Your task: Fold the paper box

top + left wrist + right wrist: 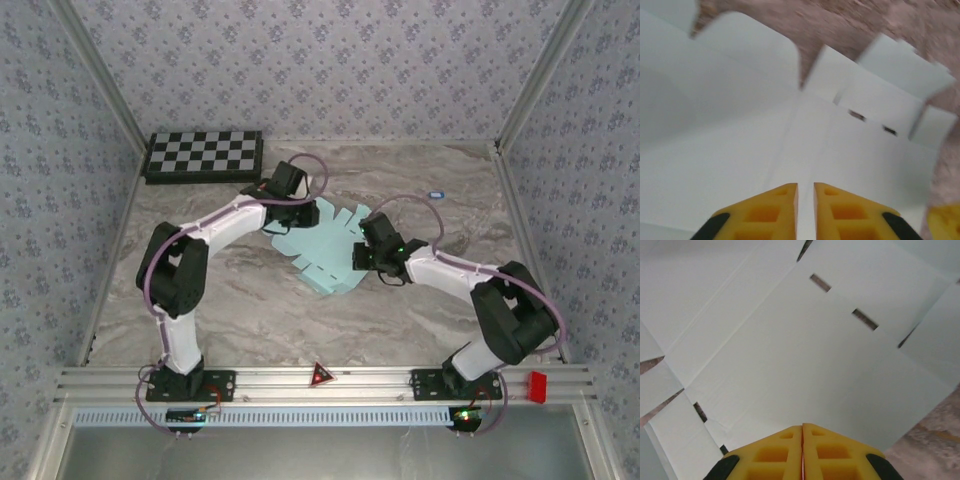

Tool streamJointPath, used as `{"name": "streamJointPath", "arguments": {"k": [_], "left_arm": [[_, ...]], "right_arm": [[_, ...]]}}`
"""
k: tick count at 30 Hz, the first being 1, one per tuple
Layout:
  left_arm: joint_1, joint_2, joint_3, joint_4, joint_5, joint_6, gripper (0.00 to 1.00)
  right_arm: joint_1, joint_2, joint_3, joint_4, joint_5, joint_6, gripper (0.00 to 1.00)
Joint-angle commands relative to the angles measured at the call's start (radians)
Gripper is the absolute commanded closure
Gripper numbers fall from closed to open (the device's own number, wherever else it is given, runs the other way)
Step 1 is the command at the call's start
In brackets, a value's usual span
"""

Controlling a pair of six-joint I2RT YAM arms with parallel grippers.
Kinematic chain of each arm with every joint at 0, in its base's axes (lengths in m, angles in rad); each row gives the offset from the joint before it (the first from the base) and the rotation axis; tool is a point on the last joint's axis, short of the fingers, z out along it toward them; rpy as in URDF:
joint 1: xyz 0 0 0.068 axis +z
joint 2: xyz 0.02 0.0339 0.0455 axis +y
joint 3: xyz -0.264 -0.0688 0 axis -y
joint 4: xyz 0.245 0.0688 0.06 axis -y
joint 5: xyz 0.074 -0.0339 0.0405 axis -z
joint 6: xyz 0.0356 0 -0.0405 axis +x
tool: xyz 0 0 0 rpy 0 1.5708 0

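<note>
We record the right gripper with its yellow fingers pressed together, with no gap between the jaws. Ahead of the jaws, the paper box lies as an opened sheet, creased. The near slot and far slot sit ahead. Flaps lie left of the jaws, and the marble table just to their right.
</note>
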Motion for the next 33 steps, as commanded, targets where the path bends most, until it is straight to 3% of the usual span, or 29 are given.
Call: {"name": "streamJointPath", "arguments": {"k": [1,3,13,24,33], "left_arm": [[0.035,0.067,0.048,-0.052,-0.009,0.082,0.96],[0.058,0.095,0.062,-0.050,-0.009,0.089,1.00],[0.095,0.158,0.023,-0.050,-0.034,0.127,1.00],[0.076,0.019,-0.245,-0.023,-0.093,0.094,1.00],[-0.029,-0.133,-0.446,-0.020,-0.121,-0.014,0.99]], "right_arm": [[0.018,0.044,-0.019,0.068,-0.048,0.053,0.92],[0.025,0.066,-0.018,0.072,-0.045,0.060,0.93],[0.030,0.147,0.004,0.017,0.000,0.084,0.94],[-0.042,0.196,0.059,-0.069,-0.025,-0.004,0.93],[-0.097,0.303,0.201,-0.116,-0.039,-0.107,0.92]]}}
